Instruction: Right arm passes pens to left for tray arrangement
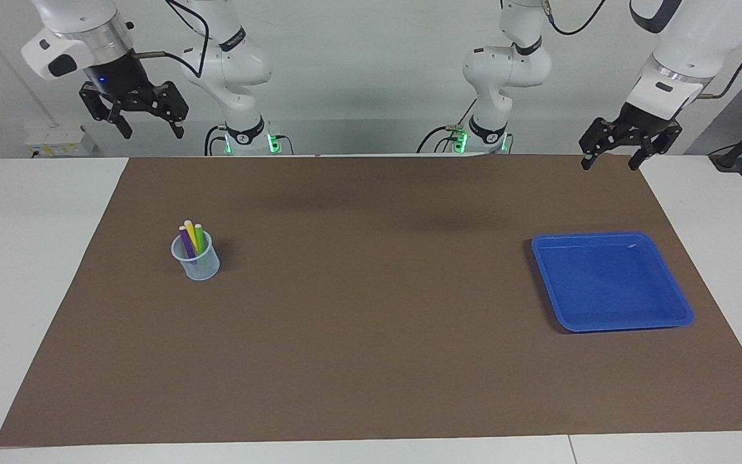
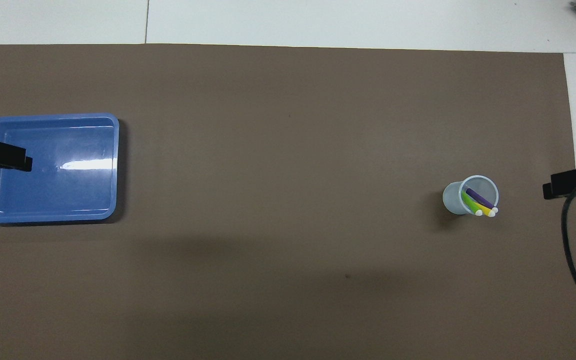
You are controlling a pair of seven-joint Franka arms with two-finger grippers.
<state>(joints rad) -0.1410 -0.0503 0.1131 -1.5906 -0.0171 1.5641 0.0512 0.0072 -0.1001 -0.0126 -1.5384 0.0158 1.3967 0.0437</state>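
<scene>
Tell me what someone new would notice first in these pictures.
Probably the blue tray, bright against the brown mat at the left arm's end of the table, with nothing in it. Next, the cup at the right arm's end, holding the three pens upright. Both grippers, left and right, hang open in the air above the two ends of the mat, holding nothing.

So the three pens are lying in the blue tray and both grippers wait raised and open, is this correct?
Not quite. The three pens stand in the small translucent cup, toward the right arm's end of the table; the blue tray holds nothing, as the facing view shows. The rest is right: the left gripper and right gripper wait raised and open.
</scene>
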